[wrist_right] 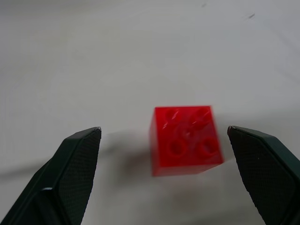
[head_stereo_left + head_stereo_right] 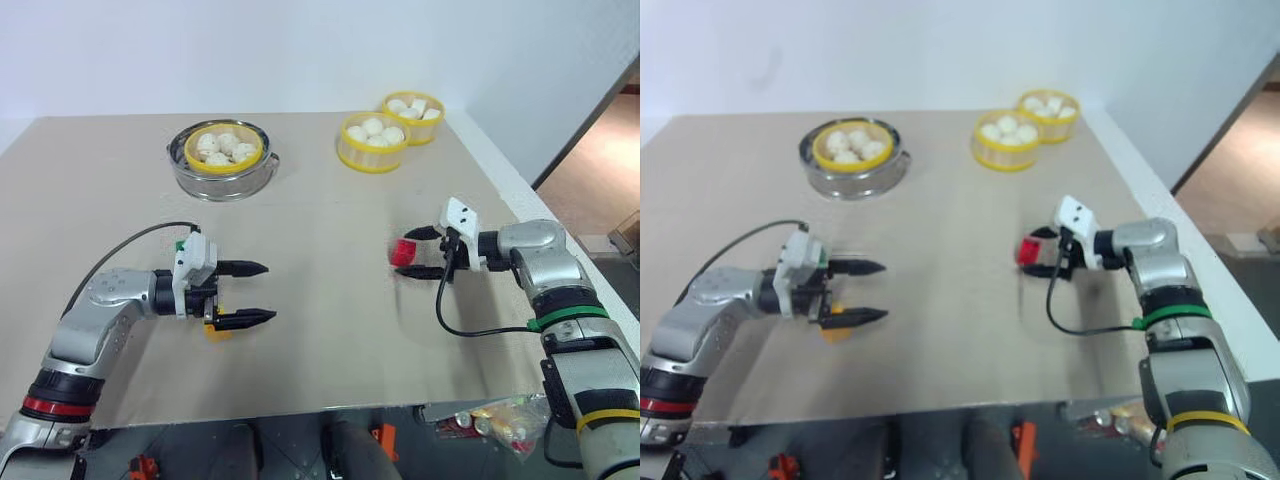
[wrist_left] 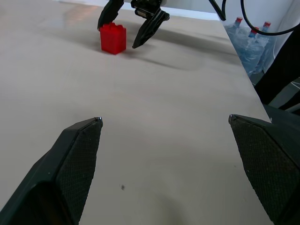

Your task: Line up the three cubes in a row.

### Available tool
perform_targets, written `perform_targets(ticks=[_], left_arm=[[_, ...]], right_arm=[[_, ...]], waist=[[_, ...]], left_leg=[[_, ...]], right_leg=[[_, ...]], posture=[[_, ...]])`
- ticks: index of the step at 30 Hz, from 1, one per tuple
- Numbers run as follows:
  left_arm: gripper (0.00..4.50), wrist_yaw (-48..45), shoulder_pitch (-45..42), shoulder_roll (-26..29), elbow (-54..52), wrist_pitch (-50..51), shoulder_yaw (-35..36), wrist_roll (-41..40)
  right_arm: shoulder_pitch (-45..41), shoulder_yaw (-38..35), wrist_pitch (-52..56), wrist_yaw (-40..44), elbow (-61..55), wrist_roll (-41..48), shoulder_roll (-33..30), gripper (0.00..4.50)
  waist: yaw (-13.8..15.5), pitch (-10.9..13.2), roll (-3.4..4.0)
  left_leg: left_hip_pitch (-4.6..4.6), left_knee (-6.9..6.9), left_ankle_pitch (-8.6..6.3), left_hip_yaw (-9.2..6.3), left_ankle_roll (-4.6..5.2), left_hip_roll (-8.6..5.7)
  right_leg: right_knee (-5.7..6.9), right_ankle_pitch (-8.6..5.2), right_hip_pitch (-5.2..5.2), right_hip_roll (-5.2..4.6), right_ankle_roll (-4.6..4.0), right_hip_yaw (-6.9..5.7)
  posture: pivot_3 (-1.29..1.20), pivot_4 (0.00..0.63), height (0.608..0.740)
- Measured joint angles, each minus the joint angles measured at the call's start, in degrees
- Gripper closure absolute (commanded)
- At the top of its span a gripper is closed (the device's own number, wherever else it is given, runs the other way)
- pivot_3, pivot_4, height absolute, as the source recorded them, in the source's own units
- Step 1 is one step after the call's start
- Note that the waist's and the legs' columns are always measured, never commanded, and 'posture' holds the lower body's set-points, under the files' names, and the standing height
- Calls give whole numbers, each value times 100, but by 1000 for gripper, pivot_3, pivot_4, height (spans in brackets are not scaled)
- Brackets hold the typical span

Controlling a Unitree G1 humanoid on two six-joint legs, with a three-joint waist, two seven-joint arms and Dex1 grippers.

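One red cube (image 1: 186, 139) is sitting on the desk (image 2: 320, 200) between my wide-open right gripper (image 2: 420, 252) fingers; I am judging I should centre, then close squarely. My left gripper (image 2: 246, 293) is hovering open above the yellow-orange cube (image 2: 214, 331).

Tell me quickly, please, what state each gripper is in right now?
Left gripper: open, holding nothing.
Right gripper: open, fingers on either side of the red cube, not gripping it.
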Motion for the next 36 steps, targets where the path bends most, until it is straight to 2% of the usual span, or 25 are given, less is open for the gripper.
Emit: perform_targets(ticks=[9,22,25,30,36], left_arm=[[0,215,207,-2,-260,-57,31,10],[0,338,258,-1,-335,-43,75,43],[0,512,206,20,-339,96,333,-43],[0,574,387,165,-348,163,624,-104],[0,549,728,244,-340,69,822,-74]], right_arm=[[-464,-26,25,31,663,-104,214,3237],[-536,-51,233,125,624,-112,304,3285],[-741,124,933,373,6,-104,634,3285],[-944,361,1576,629,-885,-40,1120,3285],[-933,805,1419,666,-929,-198,1604,3285]], waist=[[-20,1,3],[-31,2,4],[-87,3,6],[-62,3,6],[-30,4,7]], left_leg=[[2,19,5,5,0,-1],[3,19,5,7,1,0],[4,19,5,-1,1,3],[13,16,5,-8,0,5],[10,17,5,-6,-1,5]], right_leg=[[1,7,6,-1,-12,11],[3,8,2,1,-11,15],[17,31,-11,20,7,32],[61,-1,-17,22,-17,19],[71,-11,-24,19,-26,16]], posture=[[0,150,740],[0,150,740],[0,150,740],[0,150,740],[0,150,740]])
